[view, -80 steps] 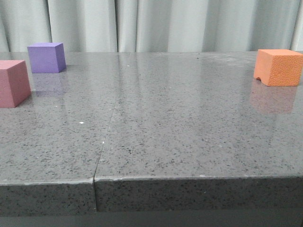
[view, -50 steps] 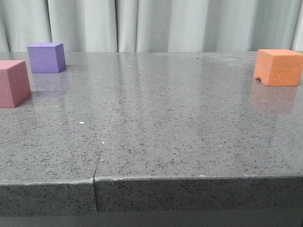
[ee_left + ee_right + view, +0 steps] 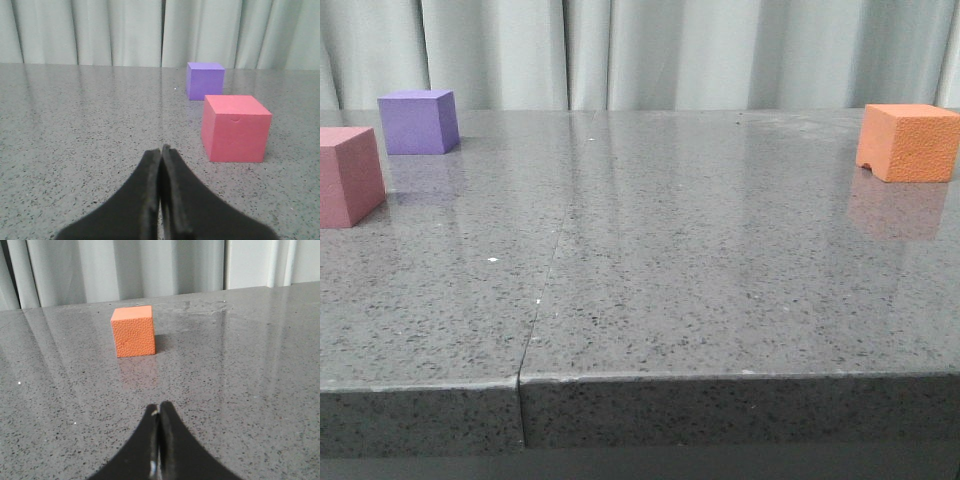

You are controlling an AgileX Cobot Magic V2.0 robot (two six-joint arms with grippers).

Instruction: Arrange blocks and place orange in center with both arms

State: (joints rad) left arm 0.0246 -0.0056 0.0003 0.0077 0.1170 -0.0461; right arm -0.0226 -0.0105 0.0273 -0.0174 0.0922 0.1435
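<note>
In the front view the purple cube [image 3: 417, 121] stands at the far left, the pink cube [image 3: 348, 176] just in front of it at the left edge, and the orange cube [image 3: 910, 141] at the far right with its notch at the bottom left. Neither arm shows there. In the left wrist view my left gripper [image 3: 161, 149] is shut and empty, short of the pink cube [image 3: 235, 128] and the purple cube [image 3: 204, 80]. In the right wrist view my right gripper [image 3: 159, 407] is shut and empty, well short of the orange cube [image 3: 133, 331].
The cubes stand on a grey speckled stone table [image 3: 650, 250] with a seam [image 3: 548, 280] running from front to back left of the middle. Its front edge [image 3: 720, 378] is near the camera. A pale curtain [image 3: 640, 50] hangs behind.
</note>
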